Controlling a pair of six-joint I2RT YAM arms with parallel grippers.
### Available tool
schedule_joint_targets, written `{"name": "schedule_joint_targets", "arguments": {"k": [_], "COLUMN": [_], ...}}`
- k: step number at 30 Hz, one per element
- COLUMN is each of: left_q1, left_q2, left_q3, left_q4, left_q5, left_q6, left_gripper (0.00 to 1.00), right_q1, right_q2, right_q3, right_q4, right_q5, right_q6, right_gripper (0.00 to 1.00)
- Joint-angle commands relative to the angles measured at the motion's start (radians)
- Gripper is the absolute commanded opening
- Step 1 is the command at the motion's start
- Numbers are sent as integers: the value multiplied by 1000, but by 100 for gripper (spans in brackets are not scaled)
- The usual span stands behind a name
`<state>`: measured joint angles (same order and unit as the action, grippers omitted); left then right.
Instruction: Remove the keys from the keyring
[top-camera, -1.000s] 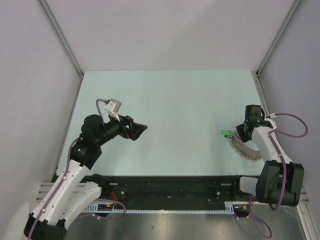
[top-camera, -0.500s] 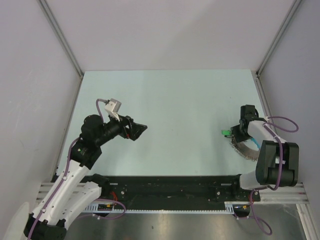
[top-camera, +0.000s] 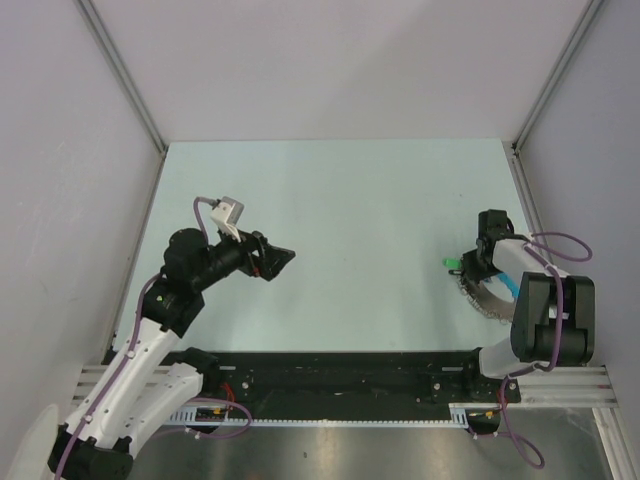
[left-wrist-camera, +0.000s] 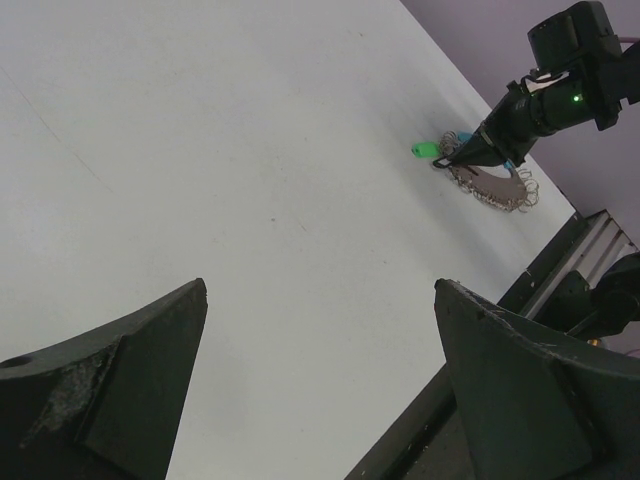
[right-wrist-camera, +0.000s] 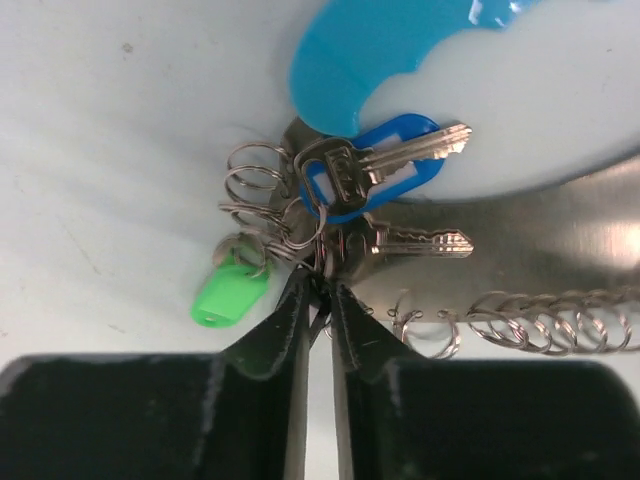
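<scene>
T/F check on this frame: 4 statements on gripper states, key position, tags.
1. The left gripper is open and holds nothing. True.
2. The right gripper is wide open, clear of the keys. False: its jaws are nearly together, pinching the keyring.
3. A green tag lies with the keys. True.
4. The keys sit in front of the left arm. False: they lie at the right side of the table, by the right arm.
</scene>
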<state>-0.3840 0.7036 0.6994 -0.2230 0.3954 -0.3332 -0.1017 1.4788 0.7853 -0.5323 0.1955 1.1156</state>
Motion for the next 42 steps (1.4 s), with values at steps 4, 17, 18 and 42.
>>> {"name": "schedule_joint_targets", "arguments": {"k": [4, 17, 18, 42], "left_q1": [-4, -4, -4, 10], "left_q2": [2, 10, 13, 50], "left_q3": [-1, 9, 11, 34], "left_q4": [10, -47, -59, -147], "left_q5": [-9, -144, -202, -320], "left_q6": [-13, -6, -7, -18], "left_gripper": [100, 98, 98, 99], "right_q1": [56, 549, 583, 769], "right_q2": [-41, -9, 4, -169], "right_q3": [0, 2, 2, 46], "right_q4": [63, 369, 424, 190], "right_q5": [-39, -365, -382, -245], "right_q6": [-105, -422, -424, -462], "right_gripper": [3, 0, 0, 76]}}
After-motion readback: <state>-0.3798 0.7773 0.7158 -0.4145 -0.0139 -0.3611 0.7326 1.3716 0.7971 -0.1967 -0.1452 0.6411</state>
